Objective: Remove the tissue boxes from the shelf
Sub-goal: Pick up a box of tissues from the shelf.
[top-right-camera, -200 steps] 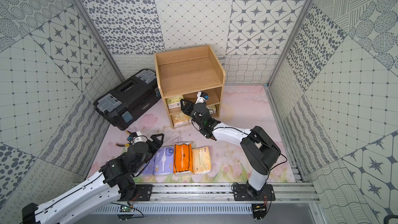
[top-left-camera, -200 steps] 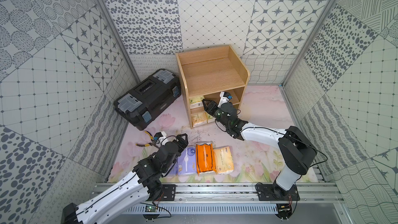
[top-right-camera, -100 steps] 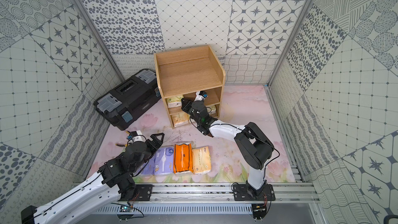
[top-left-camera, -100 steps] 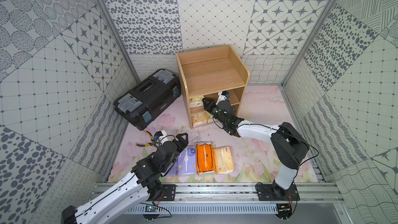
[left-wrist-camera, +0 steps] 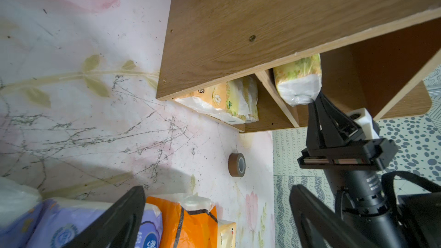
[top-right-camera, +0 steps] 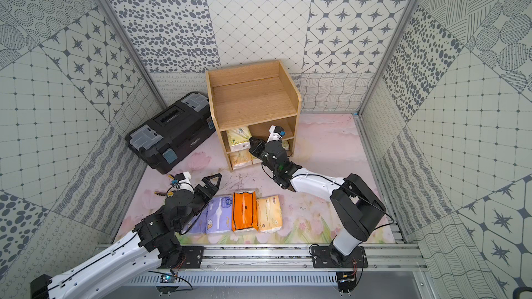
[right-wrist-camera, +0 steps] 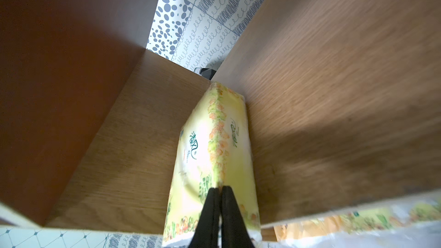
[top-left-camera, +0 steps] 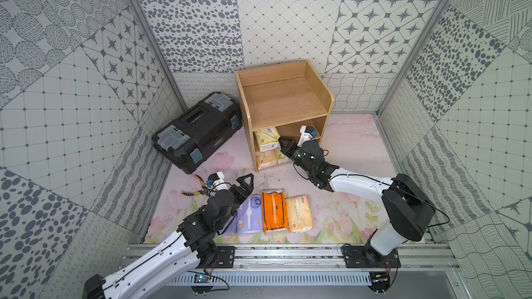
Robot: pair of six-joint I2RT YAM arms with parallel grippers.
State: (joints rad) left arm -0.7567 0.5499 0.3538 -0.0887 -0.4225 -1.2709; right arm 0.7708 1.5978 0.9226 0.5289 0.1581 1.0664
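Well, the right gripper (right-wrist-camera: pixel 219 187) was closed, its jaws pinched together on the wrapper at the front end of a yellow-green pack (right-wrist-camera: pixel 214 144). The left wrist view showed the same grip from the side, with the black fingertips (left-wrist-camera: pixel 316 101) meeting on the pack's white end. That pack lay in the middle tier of the shelf (top-left-camera: pixel 283 102), close along one side wall, with its gripped end at the shelf's open front. In the bottom tier, directly below, at least two more packs (top-left-camera: pixel 266 159) lay side by side.

The left gripper (top-left-camera: pixel 243 184) stood spread wide with nothing between its jaws. It hung in front of the shelf and well apart from it. Just by it, four packs lay in a row on the floor in front of the shelf: two lavender packs (top-right-camera: pixel 218 217), an orange pack (top-left-camera: pixel 273 211) and a cream pack (top-left-camera: pixel 299 214).

A black toolbox (top-left-camera: pixel 198 132) sat just beside the shelf. A tape roll (left-wrist-camera: pixel 237 164) lay flat on the floor near one of the shelf's corners.
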